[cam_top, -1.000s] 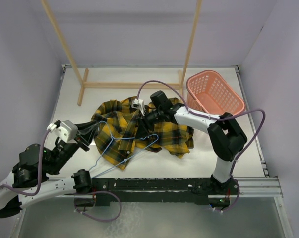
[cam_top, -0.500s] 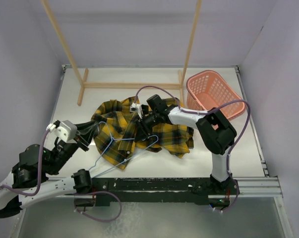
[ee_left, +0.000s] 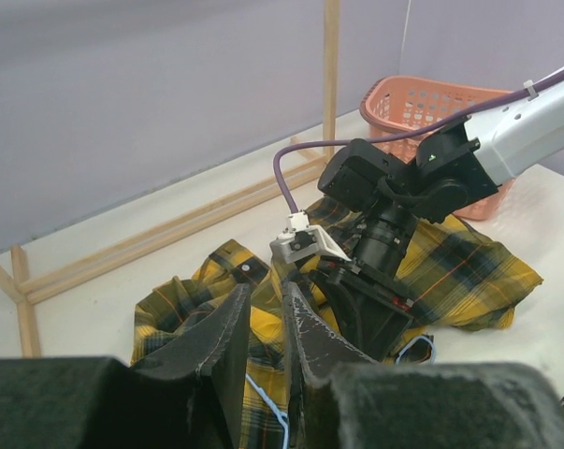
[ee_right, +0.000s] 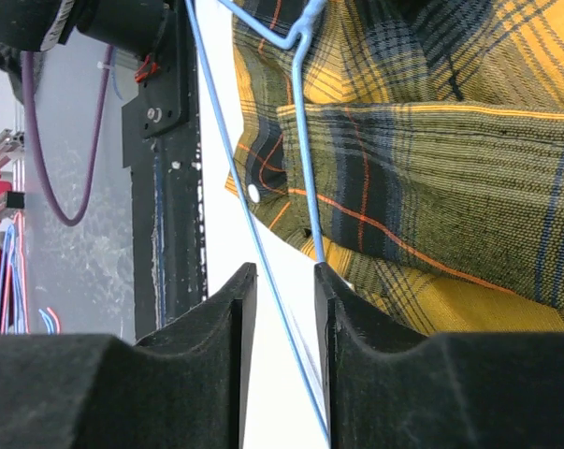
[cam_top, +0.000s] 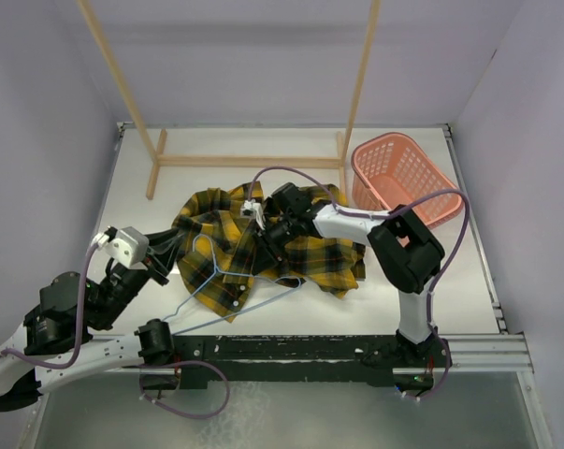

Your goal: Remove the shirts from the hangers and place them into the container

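Observation:
The yellow-and-black plaid shirt lies crumpled mid-table, with the light-blue wire hanger partly on it and its hook end toward my left gripper. In the left wrist view bits of the hanger show low down beyond the left gripper, whose jaws stand narrowly apart. My right gripper is down at the shirt's middle. In the right wrist view the right gripper is open, with the hanger running loose between the fingers and the shirt beside them. The salmon-pink container stands at the back right.
A pale wooden rack stands behind the shirt, its uprights rising out of view. Lilac walls close in the table on three sides. The black base rail runs along the near edge. The right arm's purple cable loops over the shirt.
My right gripper has slid slightly nearer over the shirt while its jaws narrowed. The hanger's right end swung toward the near edge. The left arm has barely moved.

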`<state>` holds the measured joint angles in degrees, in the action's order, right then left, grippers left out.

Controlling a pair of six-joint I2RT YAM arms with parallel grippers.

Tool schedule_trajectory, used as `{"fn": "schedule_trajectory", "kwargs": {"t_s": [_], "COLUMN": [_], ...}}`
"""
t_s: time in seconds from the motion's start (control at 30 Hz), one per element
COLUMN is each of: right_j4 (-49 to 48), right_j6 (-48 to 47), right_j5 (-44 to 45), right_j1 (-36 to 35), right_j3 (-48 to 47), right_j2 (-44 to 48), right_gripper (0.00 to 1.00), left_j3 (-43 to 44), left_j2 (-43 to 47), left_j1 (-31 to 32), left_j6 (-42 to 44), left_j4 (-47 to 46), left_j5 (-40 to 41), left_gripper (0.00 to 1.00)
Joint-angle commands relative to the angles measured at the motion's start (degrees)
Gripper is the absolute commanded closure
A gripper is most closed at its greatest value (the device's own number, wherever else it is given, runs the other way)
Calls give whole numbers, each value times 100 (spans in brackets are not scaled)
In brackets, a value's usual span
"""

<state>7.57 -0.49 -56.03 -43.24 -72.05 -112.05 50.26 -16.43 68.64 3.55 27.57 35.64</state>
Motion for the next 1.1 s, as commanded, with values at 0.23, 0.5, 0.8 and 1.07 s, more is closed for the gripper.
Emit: {"fn": "schedule_trajectory", "kwargs": {"t_s": [0.23, 0.5, 0.8, 1.07], "right_j4": [-178, -299, -424, -517], "right_j6": [-41, 44, 159, 303], "right_j5": [872, 705, 594, 711], "right_j1": [-299, -354, -381, -405], "right_j3": [273, 366, 438, 477], "right_j2": [154, -15, -135, -143], "right_gripper": [60, 65, 71, 100], "left_j3": [1, 1, 0, -5], "left_j2": [-44, -38, -37, 3], "left_j1": [-26, -36, -44, -61], "left_j6": [-127, -151, -177, -194], "left_j4": [-85, -59, -42, -16], "left_j5": [94, 126, 145, 138], "left_gripper": [76, 76, 75, 74]}}
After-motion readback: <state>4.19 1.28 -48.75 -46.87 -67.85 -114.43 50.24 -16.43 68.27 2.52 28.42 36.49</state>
